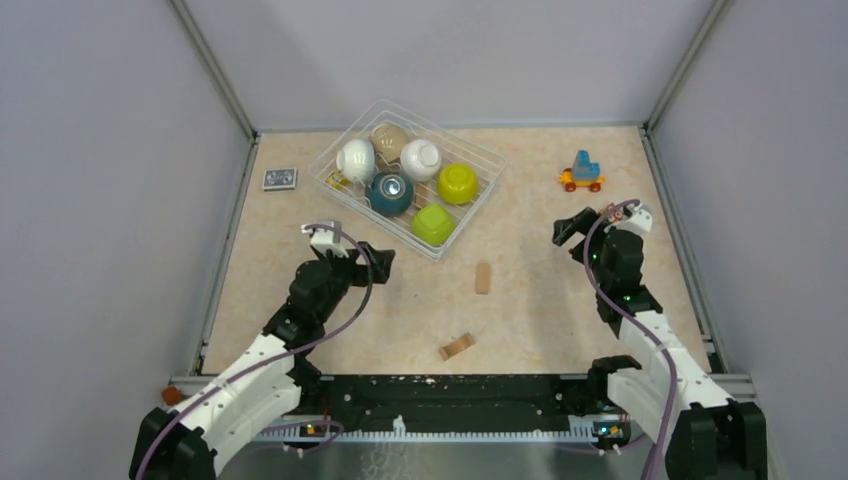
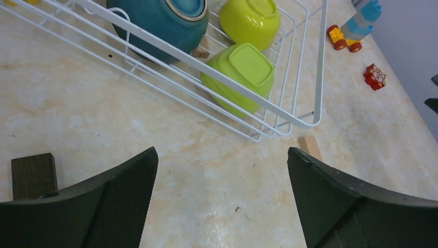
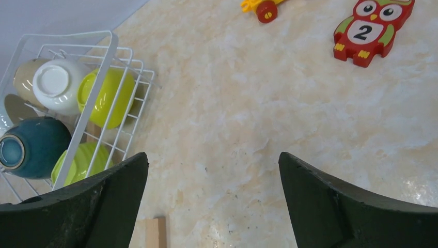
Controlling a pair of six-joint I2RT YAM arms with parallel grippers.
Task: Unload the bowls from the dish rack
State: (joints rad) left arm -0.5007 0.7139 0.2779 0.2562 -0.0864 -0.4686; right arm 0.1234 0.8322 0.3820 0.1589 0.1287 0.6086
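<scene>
The wire dish rack stands at the back centre of the table. It holds two white bowls, a beige bowl, a dark teal bowl and two lime green bowls. The left wrist view shows the rack's near corner, the teal bowl and both green bowls. My left gripper is open and empty, a little short of the rack. My right gripper is open and empty, well right of the rack.
A pale wood block and a tan piece lie mid-table. A dark block lies by my left finger. A toy train and a red owl tile lie at right. A small card lies left of the rack.
</scene>
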